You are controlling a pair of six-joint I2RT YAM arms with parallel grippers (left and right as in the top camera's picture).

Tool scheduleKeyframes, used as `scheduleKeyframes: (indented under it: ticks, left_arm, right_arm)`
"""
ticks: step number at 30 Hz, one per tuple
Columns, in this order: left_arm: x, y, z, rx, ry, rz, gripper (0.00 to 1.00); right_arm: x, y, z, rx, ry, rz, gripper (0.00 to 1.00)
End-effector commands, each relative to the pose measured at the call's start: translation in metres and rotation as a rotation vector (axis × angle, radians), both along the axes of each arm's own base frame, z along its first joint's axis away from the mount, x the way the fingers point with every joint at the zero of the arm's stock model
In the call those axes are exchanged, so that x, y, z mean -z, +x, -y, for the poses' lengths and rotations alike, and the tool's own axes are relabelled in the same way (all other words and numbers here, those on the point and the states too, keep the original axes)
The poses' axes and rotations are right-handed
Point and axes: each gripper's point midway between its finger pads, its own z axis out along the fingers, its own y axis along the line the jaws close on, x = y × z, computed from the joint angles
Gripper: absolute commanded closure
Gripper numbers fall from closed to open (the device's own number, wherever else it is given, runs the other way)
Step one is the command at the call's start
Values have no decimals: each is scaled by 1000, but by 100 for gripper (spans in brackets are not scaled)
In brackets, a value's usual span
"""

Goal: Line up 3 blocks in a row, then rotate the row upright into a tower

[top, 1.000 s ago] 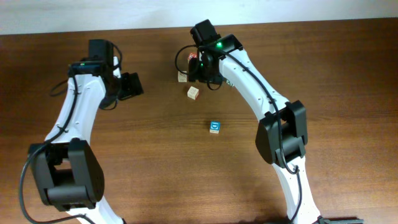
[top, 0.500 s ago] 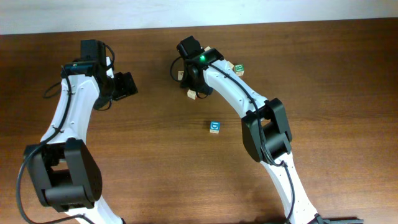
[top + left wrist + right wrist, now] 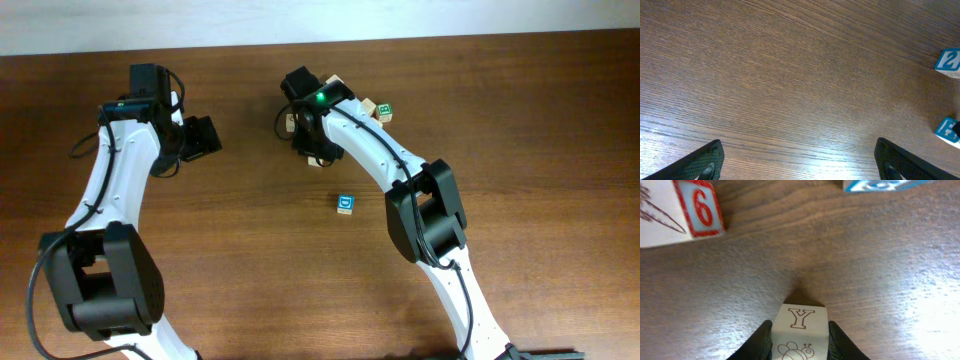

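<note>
Overhead view: The right gripper (image 3: 318, 152) hangs low over the table (image 3: 520, 120), and a sliver of a pale cube shows under its head. From here I cannot tell how its jaws stand. A lone blue cube (image 3: 346, 203) sits well apart on the arm's base side. A green cube (image 3: 384, 110) lies beside the forearm. The left gripper (image 3: 203, 136) is parked away from all the cubes, apparently to keep the work area free.

Left wrist view: The left gripper (image 3: 802, 162) is spread wide with only bare wood between the fingertips (image 3: 705, 160). A blue cube marked 2 (image 3: 949, 60) lies far off to one side, untouched, and a second blue cube is held by the right gripper.

Right wrist view: The right gripper (image 3: 800, 342) is closed on the Y cube (image 3: 800, 320). Both pads press its side faces and no gap shows. The cube rests on the wood, bee face up, with the Y on a side face. The low, square hold suits a twist in place. A red 6 cube (image 3: 695, 210) stands ahead, clear of the fingers.

Judgement: the release of this cube is about to start.
</note>
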Motion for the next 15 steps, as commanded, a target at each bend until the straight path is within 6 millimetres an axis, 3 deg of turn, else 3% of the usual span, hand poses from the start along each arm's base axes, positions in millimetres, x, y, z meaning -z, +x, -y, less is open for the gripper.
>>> scheduleKeyframes:
  ticks: [1, 8, 15]
  left_arm:
    - [1, 2, -4, -5, 11, 0, 6]
    - [1, 2, -4, -5, 11, 1, 5]
    - [1, 2, -4, -5, 11, 0, 5]
  right_arm:
    - [14, -19, 9, -26, -58, -77, 71]
    - [14, -62, 19, -94, -99, -250, 71]
    - [12, -98, 1, -197, -105, -341, 71]
